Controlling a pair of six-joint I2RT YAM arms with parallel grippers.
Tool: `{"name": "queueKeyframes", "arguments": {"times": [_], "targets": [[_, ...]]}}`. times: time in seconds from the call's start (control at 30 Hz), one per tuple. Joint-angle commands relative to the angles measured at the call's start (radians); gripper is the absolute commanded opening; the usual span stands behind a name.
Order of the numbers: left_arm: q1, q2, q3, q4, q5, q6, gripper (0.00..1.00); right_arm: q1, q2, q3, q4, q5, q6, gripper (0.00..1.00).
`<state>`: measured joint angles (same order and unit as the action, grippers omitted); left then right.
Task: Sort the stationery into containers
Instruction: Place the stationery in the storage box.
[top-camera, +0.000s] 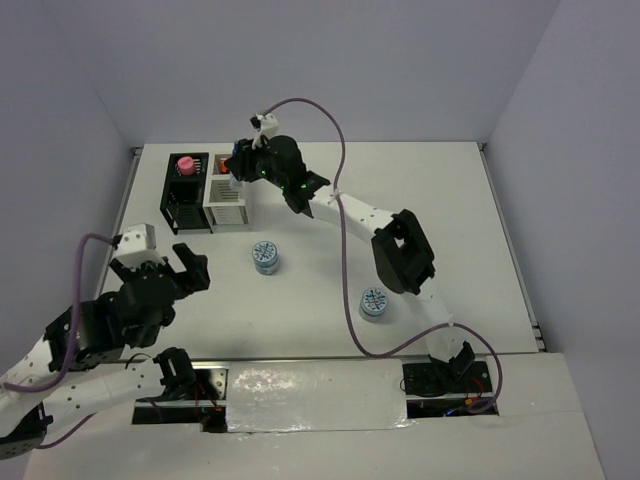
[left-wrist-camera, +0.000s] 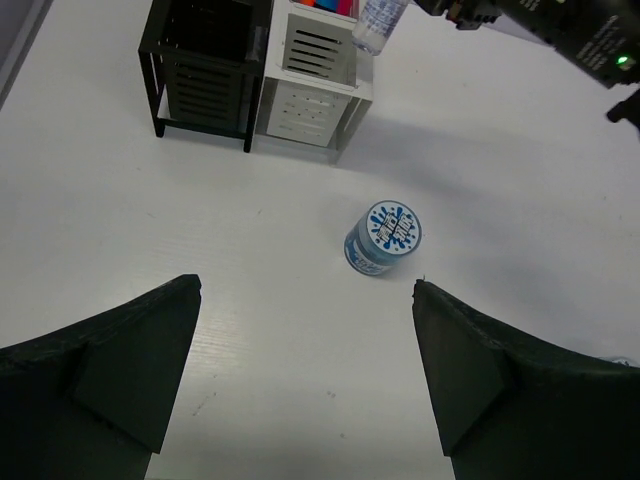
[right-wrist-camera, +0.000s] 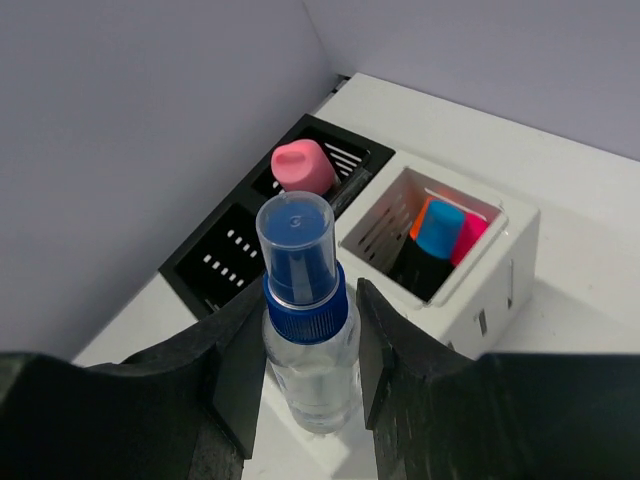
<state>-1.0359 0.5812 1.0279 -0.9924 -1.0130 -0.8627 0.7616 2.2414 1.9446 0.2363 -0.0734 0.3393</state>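
My right gripper (right-wrist-camera: 310, 310) is shut on the clear blue-capped tube (right-wrist-camera: 305, 340) and holds it upright above the white box (right-wrist-camera: 505, 250). That box holds the three highlighters (right-wrist-camera: 440, 228), capped orange, blue and pink. The joined black box (right-wrist-camera: 215, 265) holds the pink-capped bottle (right-wrist-camera: 303, 165). From above, the right gripper (top-camera: 240, 165) hovers at the white box (top-camera: 226, 205), next to the black box (top-camera: 186, 200). One patterned tin (top-camera: 265, 257) stands in front of the boxes; the other tin (top-camera: 373, 302) is by the right arm. My left gripper (left-wrist-camera: 305, 285) is open and empty, short of the nearer tin (left-wrist-camera: 385, 237).
The boxes stand at the table's far left, close to the left wall and the table's left edge (top-camera: 128, 190). The right arm (top-camera: 400, 250) stretches diagonally across the middle of the table. The left arm's cable (top-camera: 85, 270) loops beside its wrist.
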Motion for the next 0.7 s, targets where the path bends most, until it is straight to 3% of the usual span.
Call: {"name": "queueKeyframes", "arguments": {"times": [0.0, 0.23, 0.33, 0.5, 0.57, 0.6, 0.67], "targets": [[0.008, -0.096, -0.029, 0.044, -0.038, 0.040, 0.99, 0.007, 0.082, 0.164, 0.087, -0.034, -0.036, 0.01], [0.008, -0.172, -0.049, 0.030, -0.047, 0.043, 0.99, 0.007, 0.211, 0.277, 0.069, -0.040, -0.010, 0.04], [0.007, -0.179, -0.054, 0.040, -0.036, 0.056, 0.99, 0.008, 0.210, 0.246, 0.087, -0.072, -0.003, 0.13], [0.008, -0.170, -0.054, 0.037, -0.027, 0.059, 0.99, 0.024, 0.187, 0.186, 0.101, -0.103, -0.028, 0.66], [0.008, -0.167, -0.054, 0.037, -0.025, 0.060, 0.99, 0.034, 0.150, 0.140, 0.126, -0.098, -0.045, 0.81], [0.007, -0.167, -0.054, 0.037, -0.025, 0.060, 0.99, 0.044, 0.135, 0.129, 0.129, -0.094, -0.054, 0.99], [0.008, -0.165, -0.055, 0.037, -0.024, 0.062, 0.99, 0.050, 0.095, 0.119, 0.121, -0.078, -0.078, 1.00]]}}
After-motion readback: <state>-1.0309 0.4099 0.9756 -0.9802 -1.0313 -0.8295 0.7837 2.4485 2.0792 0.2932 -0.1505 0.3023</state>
